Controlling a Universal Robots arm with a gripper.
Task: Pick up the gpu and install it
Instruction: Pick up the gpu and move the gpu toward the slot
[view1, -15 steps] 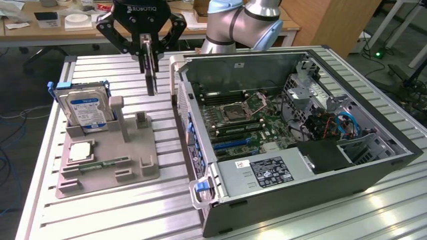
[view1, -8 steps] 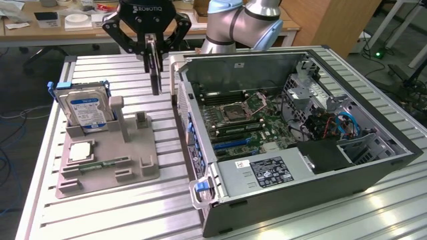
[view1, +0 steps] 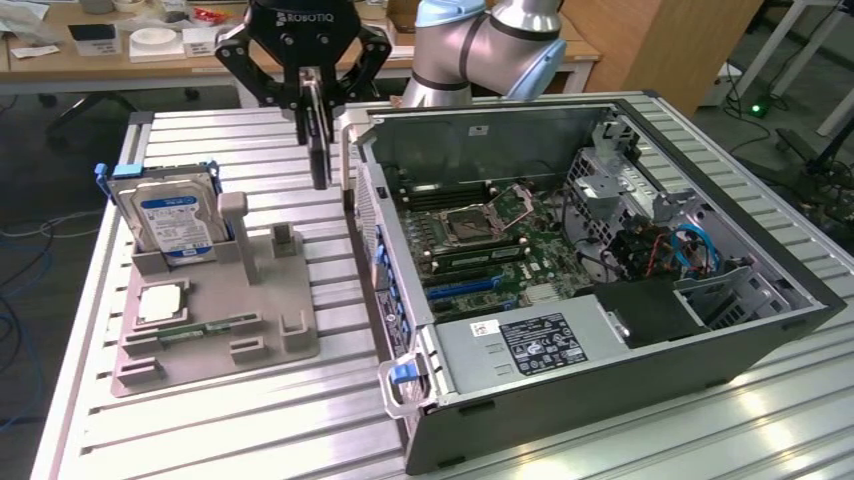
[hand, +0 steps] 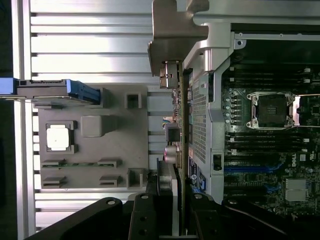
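One thin dark card, the gpu (view1: 319, 160), hangs edge-on from the gripper (view1: 315, 100). It is clear of the table and just outside the open computer case (view1: 627, 385), close to the case's perforated side wall and not yet over the motherboard (hand: 265, 145) inside it.

The jaws are closed on the card's flat faces near its upper edge, so its lower part drops free below the fingertips. In the wrist view the card runs alongside the case wall, and its metal end bracket (hand: 172, 37) sits at the end away from the fingers.

By its look the card is light and stiff. It should not sag or swing much, but it is probably fragile, with a bare board, small soldered parts and a contact edge that would suffer from scraping or twisting. The smooth faces could slip under a weak pinch, and a hard squeeze over components risks cracking them. The present hold on plain board near the top edge seems sound, since it leaves the contact edge and the bracket free.

The gripper points straight down with its fingers vertical, and the arm rises behind the case's back corner. Farther out from the case than the card, a grey parts holder (view1: 267, 345) carries the hard drive (view1: 171, 222).
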